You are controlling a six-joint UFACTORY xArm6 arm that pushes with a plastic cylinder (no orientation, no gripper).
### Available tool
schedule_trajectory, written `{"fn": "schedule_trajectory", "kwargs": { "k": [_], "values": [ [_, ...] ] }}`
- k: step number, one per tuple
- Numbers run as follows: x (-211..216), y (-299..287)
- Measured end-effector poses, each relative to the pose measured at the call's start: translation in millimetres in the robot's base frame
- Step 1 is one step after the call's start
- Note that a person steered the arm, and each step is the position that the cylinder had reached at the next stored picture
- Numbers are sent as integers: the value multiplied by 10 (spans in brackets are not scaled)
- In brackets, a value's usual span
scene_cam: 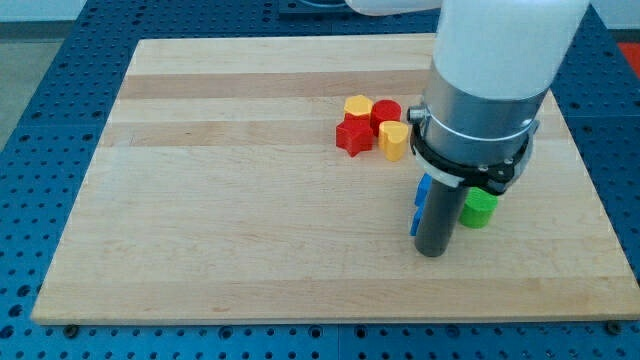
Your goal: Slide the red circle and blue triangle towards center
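Right now my tip [431, 252] rests beside a half-hidden blue block [419, 205], lower right; the red circle [386, 113] waits above. Next push probably runs leftward.

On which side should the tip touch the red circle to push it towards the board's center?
Touch the red circle on its side facing the view's right, then push leftward and down. The yellow blocks and the red star crowd it, so they would likely move along.

Red circle, a short red plastic cylinder [387, 112], stands flat on the wooden counter [220, 200], right of centre toward the view's top. Blue plastic triangle block [421, 192] sits lower right of it, mostly hidden; shape can't be confirmed.
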State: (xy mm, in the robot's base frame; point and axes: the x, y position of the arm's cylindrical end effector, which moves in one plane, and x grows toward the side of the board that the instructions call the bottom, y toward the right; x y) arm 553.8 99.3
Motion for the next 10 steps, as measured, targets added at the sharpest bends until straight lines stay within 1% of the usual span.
{"fn": "schedule_trajectory", "kwargs": {
  "k": [2, 4, 6, 8, 10],
  "values": [
    [0, 51],
    [-27, 522],
    [-425, 561],
    [-936, 526],
    [-1430, 277]
  ]
}}
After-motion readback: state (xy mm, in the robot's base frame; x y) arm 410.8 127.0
